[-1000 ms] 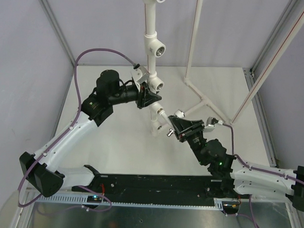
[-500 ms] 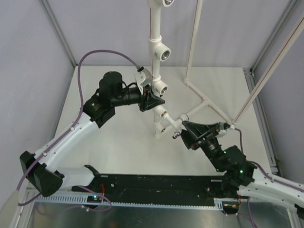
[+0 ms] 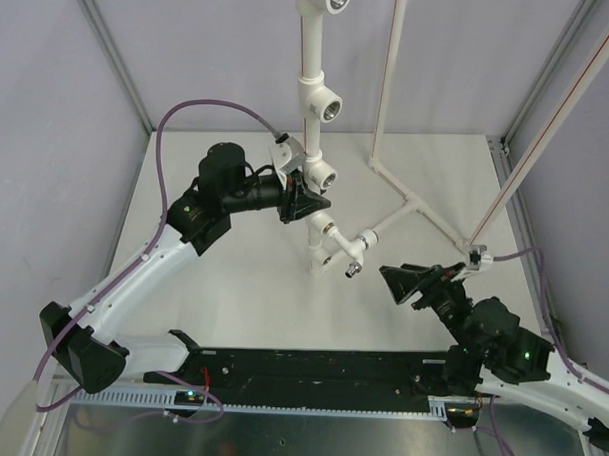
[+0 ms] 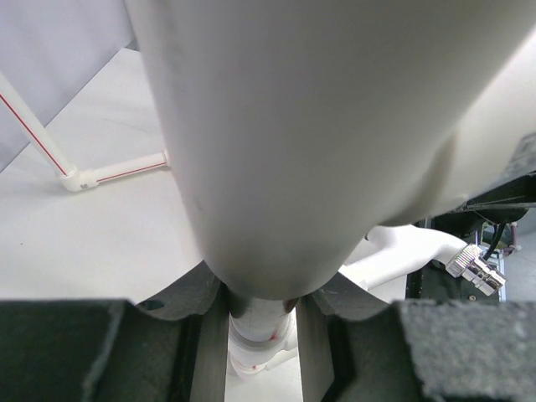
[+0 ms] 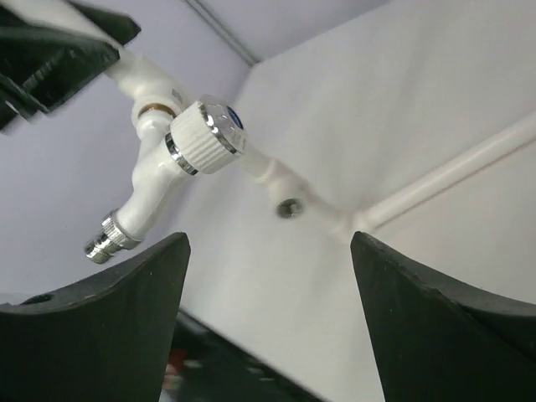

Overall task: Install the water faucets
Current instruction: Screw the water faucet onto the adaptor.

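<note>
White faucet [image 3: 349, 248] looks screwed into the pipe [image 3: 310, 48] low down, right hand [image 3: 401, 286] open near the pipe, left hand [image 3: 307, 203] gripping it, holes [image 3: 332, 111] higher up empty

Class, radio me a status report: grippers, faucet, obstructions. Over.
Left gripper: jaws shut on pipe. Right gripper: jaws open, clear of faucet. Faucet mounted on pipe. No obstruction.

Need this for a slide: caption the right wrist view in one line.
Open right tool frames a white faucet attached to the pipe, without touching it.
</note>
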Controlling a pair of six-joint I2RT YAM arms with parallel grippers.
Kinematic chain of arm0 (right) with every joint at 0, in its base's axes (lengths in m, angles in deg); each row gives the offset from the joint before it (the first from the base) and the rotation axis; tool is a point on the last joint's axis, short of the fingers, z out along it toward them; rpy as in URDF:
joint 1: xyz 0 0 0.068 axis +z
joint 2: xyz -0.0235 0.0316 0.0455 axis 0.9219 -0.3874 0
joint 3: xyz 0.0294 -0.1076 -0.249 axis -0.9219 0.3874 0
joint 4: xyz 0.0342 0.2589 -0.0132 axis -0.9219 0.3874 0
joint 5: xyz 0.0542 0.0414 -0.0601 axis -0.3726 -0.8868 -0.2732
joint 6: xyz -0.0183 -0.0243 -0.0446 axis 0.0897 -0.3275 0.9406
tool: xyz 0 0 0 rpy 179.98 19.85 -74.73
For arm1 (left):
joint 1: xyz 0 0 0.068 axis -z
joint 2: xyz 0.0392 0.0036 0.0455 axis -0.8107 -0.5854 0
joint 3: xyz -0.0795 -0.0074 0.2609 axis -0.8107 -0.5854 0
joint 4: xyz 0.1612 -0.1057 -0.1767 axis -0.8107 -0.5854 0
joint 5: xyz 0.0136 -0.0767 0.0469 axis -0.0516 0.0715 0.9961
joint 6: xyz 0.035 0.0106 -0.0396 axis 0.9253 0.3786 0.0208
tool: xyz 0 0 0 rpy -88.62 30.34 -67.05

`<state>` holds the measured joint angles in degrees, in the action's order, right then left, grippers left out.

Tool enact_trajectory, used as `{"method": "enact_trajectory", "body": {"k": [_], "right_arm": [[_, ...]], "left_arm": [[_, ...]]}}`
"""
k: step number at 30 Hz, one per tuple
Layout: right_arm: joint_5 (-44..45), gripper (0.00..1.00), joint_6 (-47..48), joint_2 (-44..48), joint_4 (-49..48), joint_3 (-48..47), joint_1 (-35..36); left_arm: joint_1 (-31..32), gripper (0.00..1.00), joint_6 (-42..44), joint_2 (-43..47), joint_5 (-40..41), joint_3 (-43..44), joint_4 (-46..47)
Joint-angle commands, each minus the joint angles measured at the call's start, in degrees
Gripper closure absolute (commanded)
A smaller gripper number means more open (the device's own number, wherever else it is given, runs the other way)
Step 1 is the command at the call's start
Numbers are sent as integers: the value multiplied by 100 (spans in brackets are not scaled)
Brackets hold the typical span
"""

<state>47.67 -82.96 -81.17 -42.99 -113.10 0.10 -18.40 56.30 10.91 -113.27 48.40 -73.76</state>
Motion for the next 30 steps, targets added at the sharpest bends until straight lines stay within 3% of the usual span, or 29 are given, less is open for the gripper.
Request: {"method": "enact_trajectory", "body": {"k": [1, 7, 12, 18, 26, 28, 30], "right_arm": [[-55, 15, 4352, -892, -63, -952, 20], [-607, 9, 8864, -1395, -906, -753, 308], [-1519, 8, 11001, -1423, -1709, -490, 371], [-1838, 9, 11920, -1997, -2407, -696, 416], [-2182, 13, 12060, -2945, -2570, -1007, 555], [-2148, 27, 11666, -3119, -2803, -1016, 573], [-2049, 51, 11126, -3238, -2956, -1018, 571]], "left_arm": [[26, 97, -501, -174, -393, -34, -638], [24, 97, -495, -179, -391, -34, -633], [26, 96, -490, -165, -380, -37, -634], [26, 96, -486, -166, -378, -34, -640], [11, 96, -481, -141, -370, -42, -635], [14, 96, -481, -131, -364, -45, -638], [17, 96, -475, -118, -362, -43, -630]]}}
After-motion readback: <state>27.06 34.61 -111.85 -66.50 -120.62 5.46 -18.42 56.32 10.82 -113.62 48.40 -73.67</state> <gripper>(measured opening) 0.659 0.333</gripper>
